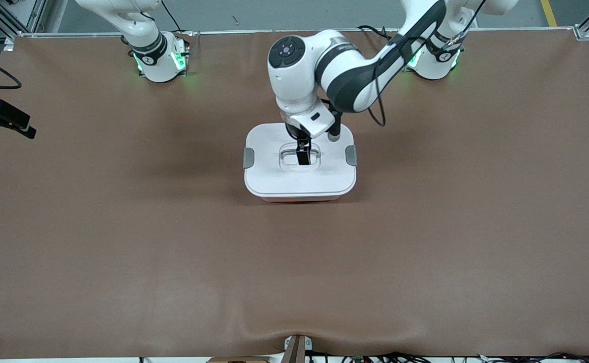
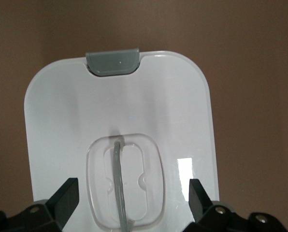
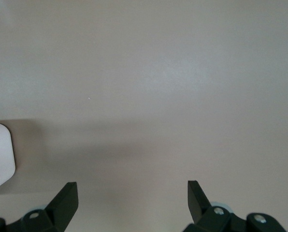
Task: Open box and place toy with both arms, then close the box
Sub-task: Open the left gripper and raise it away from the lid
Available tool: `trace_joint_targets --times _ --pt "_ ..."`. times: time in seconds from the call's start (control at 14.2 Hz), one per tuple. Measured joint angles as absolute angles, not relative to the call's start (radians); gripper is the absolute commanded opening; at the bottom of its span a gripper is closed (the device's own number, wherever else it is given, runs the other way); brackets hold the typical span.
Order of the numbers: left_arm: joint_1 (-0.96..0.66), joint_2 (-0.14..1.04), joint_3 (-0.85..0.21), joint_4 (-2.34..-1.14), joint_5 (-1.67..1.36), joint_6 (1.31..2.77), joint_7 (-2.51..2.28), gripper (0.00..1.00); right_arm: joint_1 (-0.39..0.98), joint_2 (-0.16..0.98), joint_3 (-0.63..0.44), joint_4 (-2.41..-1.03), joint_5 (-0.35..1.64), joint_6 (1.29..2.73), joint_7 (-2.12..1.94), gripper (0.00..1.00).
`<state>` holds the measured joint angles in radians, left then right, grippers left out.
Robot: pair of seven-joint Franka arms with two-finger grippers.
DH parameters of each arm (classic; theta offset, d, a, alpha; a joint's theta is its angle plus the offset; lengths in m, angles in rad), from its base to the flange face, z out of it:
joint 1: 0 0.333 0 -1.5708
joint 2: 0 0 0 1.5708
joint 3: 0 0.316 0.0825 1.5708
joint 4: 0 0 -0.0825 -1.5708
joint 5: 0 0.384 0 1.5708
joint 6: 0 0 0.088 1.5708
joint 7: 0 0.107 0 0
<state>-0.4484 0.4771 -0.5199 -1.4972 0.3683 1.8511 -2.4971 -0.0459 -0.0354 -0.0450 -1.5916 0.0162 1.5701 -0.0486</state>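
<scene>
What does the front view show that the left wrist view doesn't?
Only the front view shows both arms' green-lit bases, both grey latches and the bare table around the box. Only the left wrist view shows the left pincer open, its fingers either side of the recessed grey handle. Both show the box with its white lid on.

A brown table covering [image 1: 123, 242] is spread across the whole work surface; a slight ripple is seen along its edge nearest the front camera; a small bracket [image 1: 297, 348] is fixed at that edge; dark cables [image 1: 425, 357] are strung beside it.
</scene>
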Motion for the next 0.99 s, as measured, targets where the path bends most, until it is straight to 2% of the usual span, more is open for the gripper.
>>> trace_joint_targets --times 0.28,0.63,0.99 --pt "-0.373 0.352 -0.520 -1.481 0.268 1.683 -2.208 1.00 -0.045 -0.035 -0.045 -1.591 0.016 1.570 -0.049 1.00" --pt "-0.161 0.193 -0.518 -1.479 0.158 1.546 -1.749 1.00 -0.045 -0.035 -0.044 -1.589 0.016 1.570 -0.049 1.00" --pt "0.057 0.124 -0.517 -1.479 0.124 1.456 -1.310 1.00 -0.045 -0.035 -0.044 -1.588 0.016 1.570 -0.049 1.00"
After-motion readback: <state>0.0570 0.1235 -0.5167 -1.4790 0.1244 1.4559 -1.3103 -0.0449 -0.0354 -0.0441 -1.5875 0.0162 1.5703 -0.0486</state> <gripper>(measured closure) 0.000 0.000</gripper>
